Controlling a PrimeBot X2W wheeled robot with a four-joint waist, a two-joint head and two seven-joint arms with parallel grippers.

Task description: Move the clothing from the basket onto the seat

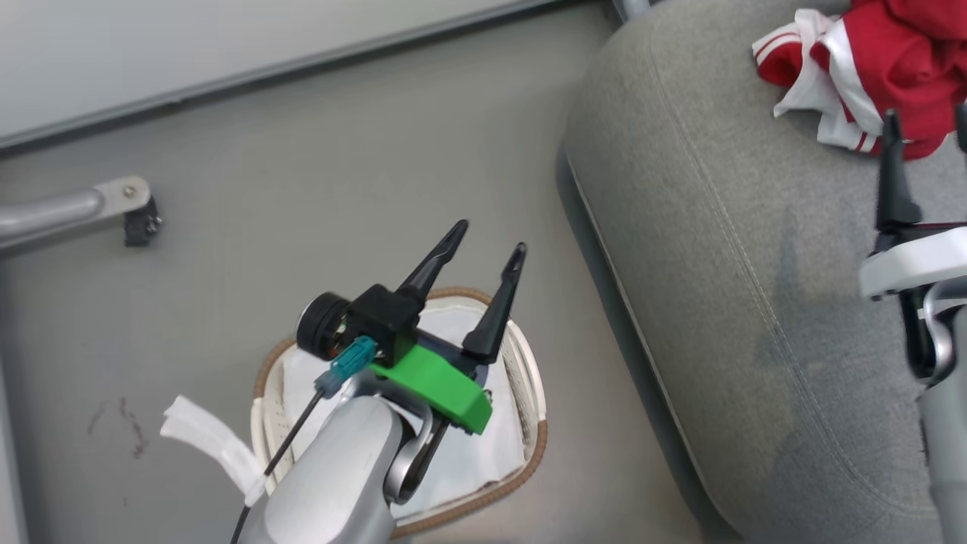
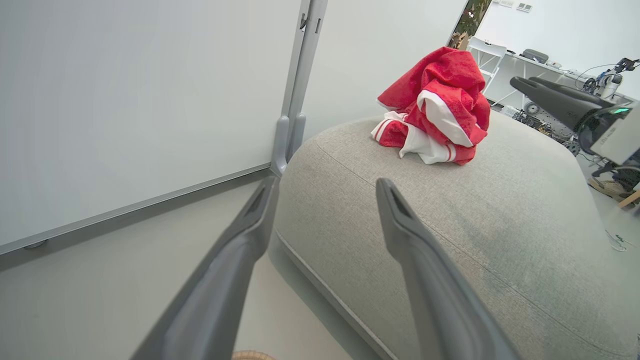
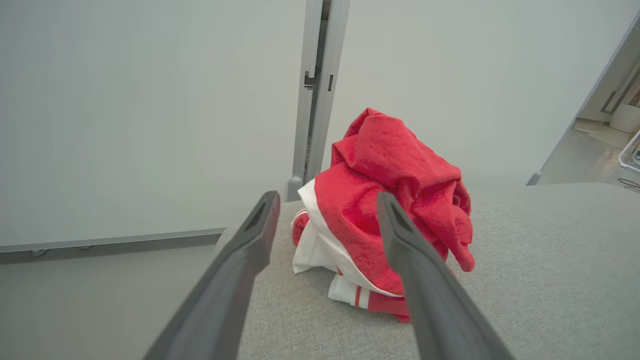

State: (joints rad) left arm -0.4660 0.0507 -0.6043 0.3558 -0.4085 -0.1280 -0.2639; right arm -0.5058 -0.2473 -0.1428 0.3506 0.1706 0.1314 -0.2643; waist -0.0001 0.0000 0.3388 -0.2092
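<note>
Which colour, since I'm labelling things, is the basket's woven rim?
Brown; the basket's rim shows best in the head view.

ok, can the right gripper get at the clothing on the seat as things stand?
Probably yes: the right gripper is open and aimed at the clothing, with nothing between them but bare seat.

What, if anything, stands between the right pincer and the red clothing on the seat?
Nothing visible. The right pincer, open, points straight at the clothing, which lies heaped on the seat, with bare grey fabric between them.
</note>
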